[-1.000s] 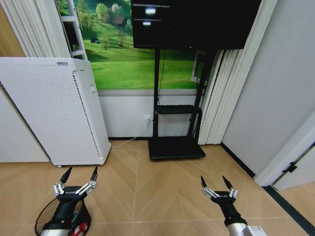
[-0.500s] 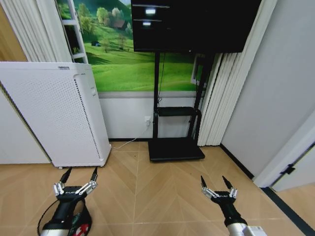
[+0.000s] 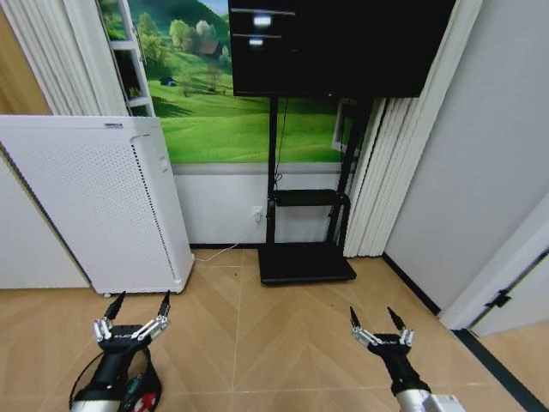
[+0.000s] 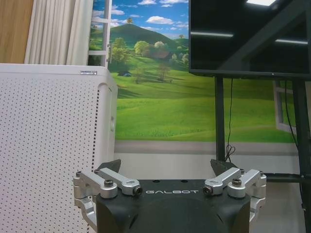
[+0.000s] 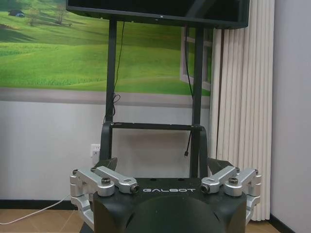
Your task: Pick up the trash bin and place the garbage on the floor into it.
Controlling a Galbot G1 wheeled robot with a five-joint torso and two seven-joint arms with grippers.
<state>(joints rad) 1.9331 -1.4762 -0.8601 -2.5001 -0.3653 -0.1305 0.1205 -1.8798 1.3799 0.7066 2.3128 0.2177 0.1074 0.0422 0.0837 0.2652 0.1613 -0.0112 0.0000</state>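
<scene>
Slightly upward camera drift only; both grippers hold position. Left: tall white perforated box appliance (image 3: 94,202); left gripper (image 3: 133,314), jaws spread, above the round black wire-mesh trash bin (image 3: 82,384), red garbage (image 3: 144,400) inside. Centre: black television stand (image 3: 307,257) on herringbone wood floor (image 3: 257,343). Right gripper (image 3: 379,322), jaws spread.

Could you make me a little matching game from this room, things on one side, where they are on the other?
Things:
1. left gripper
2. right gripper
3. white perforated appliance
4. black screen on its stand

Places:
A. against the wall, ahead on the robot's left
B. open, over bare floor on the right
C. high up, ahead in the middle
D. open, above the trash bin

Pairs: 1-D, 2-B, 3-A, 4-C
</scene>
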